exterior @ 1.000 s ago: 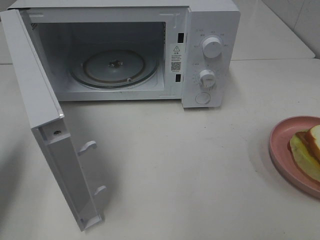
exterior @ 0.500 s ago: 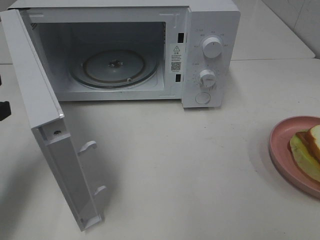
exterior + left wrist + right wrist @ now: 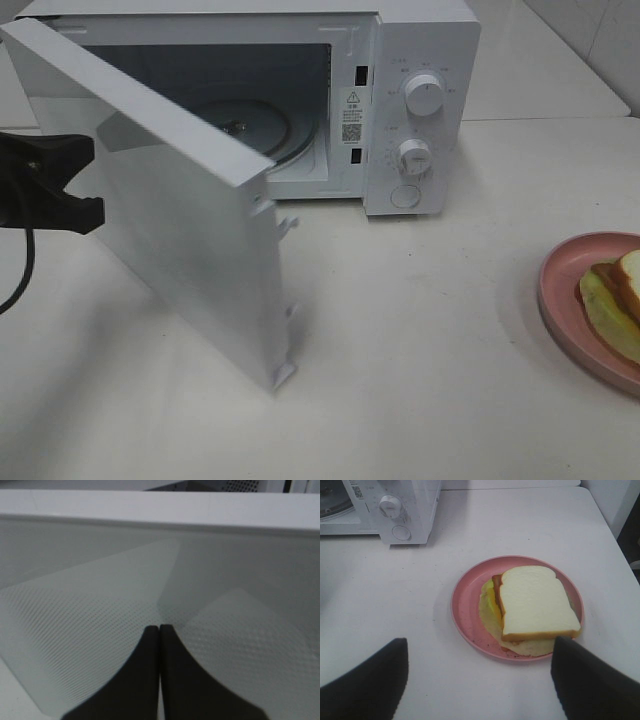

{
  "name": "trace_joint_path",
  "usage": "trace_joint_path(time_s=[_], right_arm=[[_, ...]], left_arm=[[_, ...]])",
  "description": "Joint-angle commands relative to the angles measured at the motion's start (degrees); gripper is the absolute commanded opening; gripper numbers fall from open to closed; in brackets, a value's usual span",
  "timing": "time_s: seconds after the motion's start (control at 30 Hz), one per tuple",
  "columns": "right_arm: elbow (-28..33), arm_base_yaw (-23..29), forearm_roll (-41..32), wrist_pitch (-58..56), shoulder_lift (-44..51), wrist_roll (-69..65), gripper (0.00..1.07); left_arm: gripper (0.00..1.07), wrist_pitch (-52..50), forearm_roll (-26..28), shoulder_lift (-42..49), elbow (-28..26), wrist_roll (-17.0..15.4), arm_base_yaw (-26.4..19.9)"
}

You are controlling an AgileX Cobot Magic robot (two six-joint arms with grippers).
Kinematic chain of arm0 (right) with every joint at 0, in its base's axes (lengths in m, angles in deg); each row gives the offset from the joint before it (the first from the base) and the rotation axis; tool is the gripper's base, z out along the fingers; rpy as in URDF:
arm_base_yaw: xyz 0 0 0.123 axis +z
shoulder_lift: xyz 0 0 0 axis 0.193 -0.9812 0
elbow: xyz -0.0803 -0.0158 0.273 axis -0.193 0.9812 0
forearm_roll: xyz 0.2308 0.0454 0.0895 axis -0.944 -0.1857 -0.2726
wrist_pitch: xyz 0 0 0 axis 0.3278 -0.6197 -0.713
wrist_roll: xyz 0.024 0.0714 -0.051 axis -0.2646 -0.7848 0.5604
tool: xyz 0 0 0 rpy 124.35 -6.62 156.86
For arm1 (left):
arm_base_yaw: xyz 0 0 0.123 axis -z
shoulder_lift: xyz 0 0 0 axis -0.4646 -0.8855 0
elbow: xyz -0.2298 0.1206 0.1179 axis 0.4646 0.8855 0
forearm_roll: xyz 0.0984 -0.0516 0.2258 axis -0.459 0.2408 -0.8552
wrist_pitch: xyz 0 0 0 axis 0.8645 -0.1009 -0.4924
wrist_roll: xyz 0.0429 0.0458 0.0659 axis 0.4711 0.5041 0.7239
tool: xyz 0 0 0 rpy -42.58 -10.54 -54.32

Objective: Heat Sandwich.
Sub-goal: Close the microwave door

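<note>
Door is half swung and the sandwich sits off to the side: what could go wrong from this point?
1. The shut left gripper is against the outer face of the microwave door, which stands partly across the opening. If it swings further shut, the cavity is blocked with the sandwich outside on its pink plate.
2. The open right gripper is near the plate; a low approach could nudge the plate rather than grasp it.
</note>
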Motion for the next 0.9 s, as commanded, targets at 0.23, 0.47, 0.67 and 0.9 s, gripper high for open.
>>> trace_joint_path(time_s=[0.23, 0.47, 0.67, 0.9], right_arm=[[0.0, -0.2, -0.1, 0.5, 1.5, 0.1, 0.75], [0.0, -0.2, -0.1, 0.5, 1.5, 0.1, 0.75], [0.0, -0.2, -0.1, 0.5, 1.5, 0.1, 0.75], [0.0, -0.2, -0.1, 0.5, 1.5, 0.1, 0.75]], left_arm=[[0.00, -0.9, 6.2, -4.9, -6.1, 0.5, 7.9], [0.00, -0.5, 10.2, -8.4, -10.0, 0.5, 11.5], [0.00, 0.5, 16.2, -12.4, -15.0, 4.0, 15.9], [0.00, 0.6, 24.2, -17.1, -20.2, 8.5, 19.7]])
